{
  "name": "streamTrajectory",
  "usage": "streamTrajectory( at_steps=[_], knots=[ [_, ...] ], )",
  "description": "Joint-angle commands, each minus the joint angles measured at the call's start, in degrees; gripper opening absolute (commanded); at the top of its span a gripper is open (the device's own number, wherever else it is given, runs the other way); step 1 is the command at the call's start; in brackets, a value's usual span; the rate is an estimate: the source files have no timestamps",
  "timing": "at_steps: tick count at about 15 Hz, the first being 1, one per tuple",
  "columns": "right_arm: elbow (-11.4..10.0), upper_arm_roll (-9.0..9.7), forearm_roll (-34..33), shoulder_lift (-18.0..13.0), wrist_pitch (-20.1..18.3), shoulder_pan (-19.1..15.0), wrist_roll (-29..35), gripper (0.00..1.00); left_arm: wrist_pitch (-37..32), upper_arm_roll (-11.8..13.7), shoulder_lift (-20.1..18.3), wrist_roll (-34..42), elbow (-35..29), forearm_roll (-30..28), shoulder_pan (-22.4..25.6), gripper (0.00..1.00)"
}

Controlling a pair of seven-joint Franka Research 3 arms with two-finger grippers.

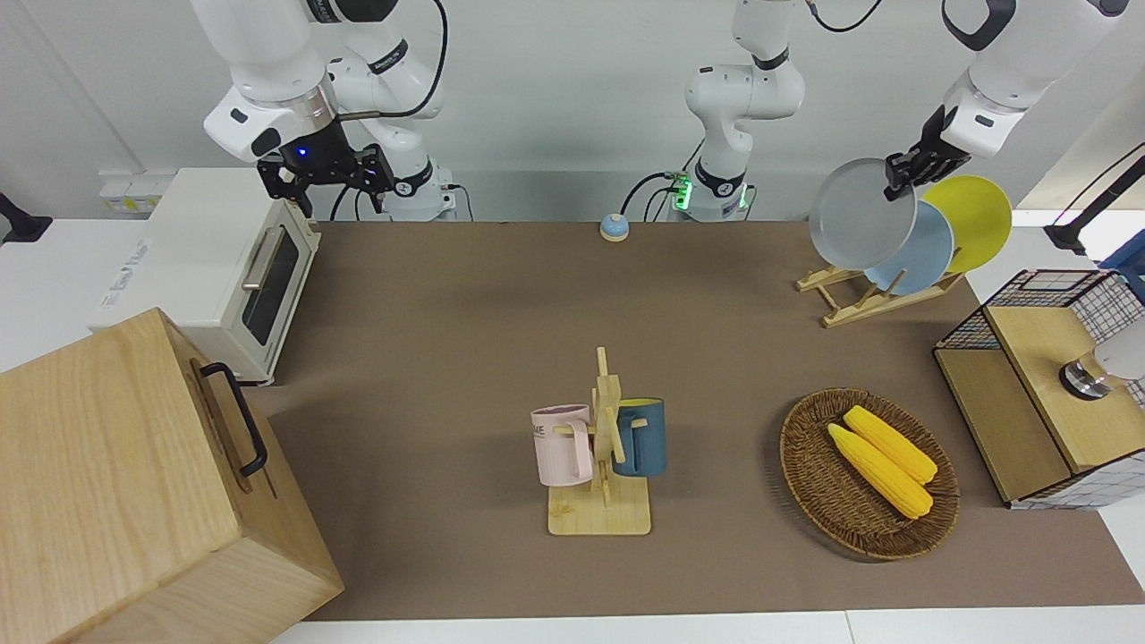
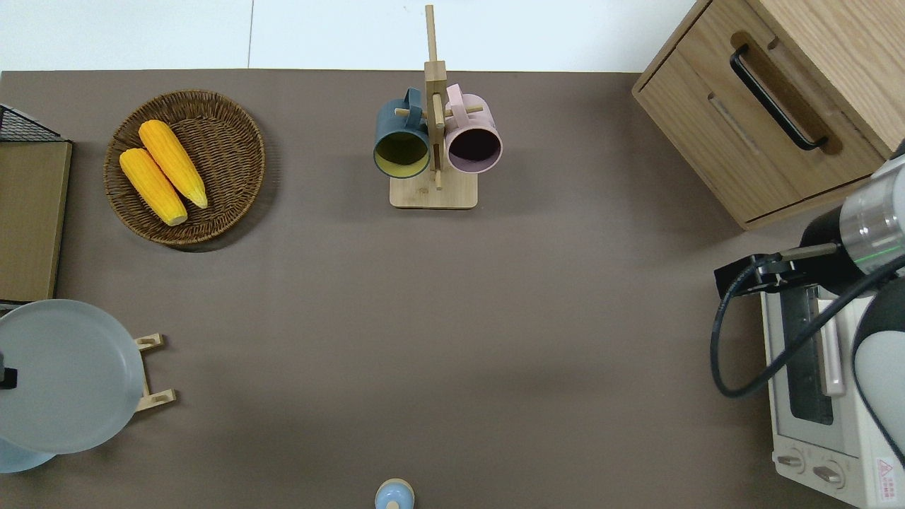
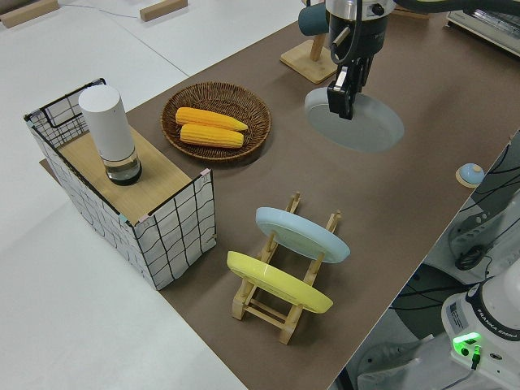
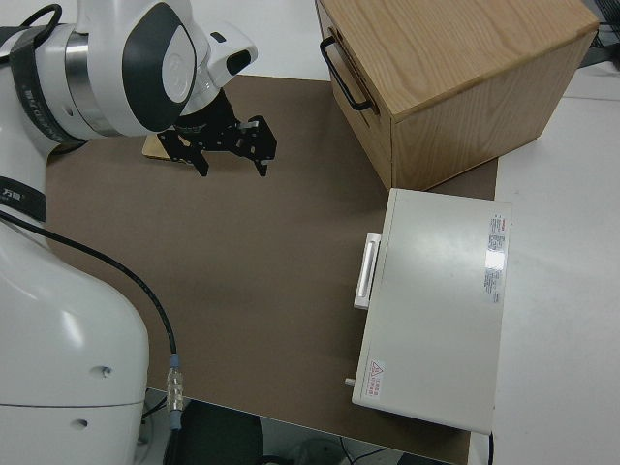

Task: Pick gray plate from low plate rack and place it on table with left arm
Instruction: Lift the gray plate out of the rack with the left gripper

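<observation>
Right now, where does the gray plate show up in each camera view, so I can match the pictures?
Front view: gray plate held in the air by the left gripper, over the low plate rack.
Overhead view: gray plate covers most of the rack.
Left side view: gray plate hangs from the gripper.
Right side view: not in it.
Shared landmark: the corn basket.

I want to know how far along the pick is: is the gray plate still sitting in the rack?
No, the left gripper holds the gray plate in the air, clear of the rack.

A plain white wall (image 1: 555,89) rises past the white bench surface (image 3: 97,325) under even light.
</observation>
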Motion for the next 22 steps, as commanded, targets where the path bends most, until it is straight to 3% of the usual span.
streamTrajectory(
  at_steps=[1, 8, 15, 22],
  knots=[
    [0.33, 1.21, -0.37, -0.12, -0.62, -1.32, 0.68, 0.983, -1.39, 0.98, 2.79, -0.85, 0.56, -8.98, -0.90, 0.00],
    [0.33, 1.21, -0.28, -0.12, -0.62, -1.32, 0.68, 0.983, -0.43, 0.54, 8.33, -0.93, -1.54, -22.27, -3.09, 0.00],
    [0.41, 1.13, -0.28, -0.12, -0.62, -1.32, 0.68, 0.983, 9.05, -1.48, 11.59, 0.03, -8.83, -23.50, -4.58, 0.00],
    [0.41, 1.13, -0.28, -0.12, -0.62, -1.32, 0.68, 0.983, 13.81, -6.31, 15.10, 0.56, -12.80, -23.95, -4.67, 0.00]
  ],
)
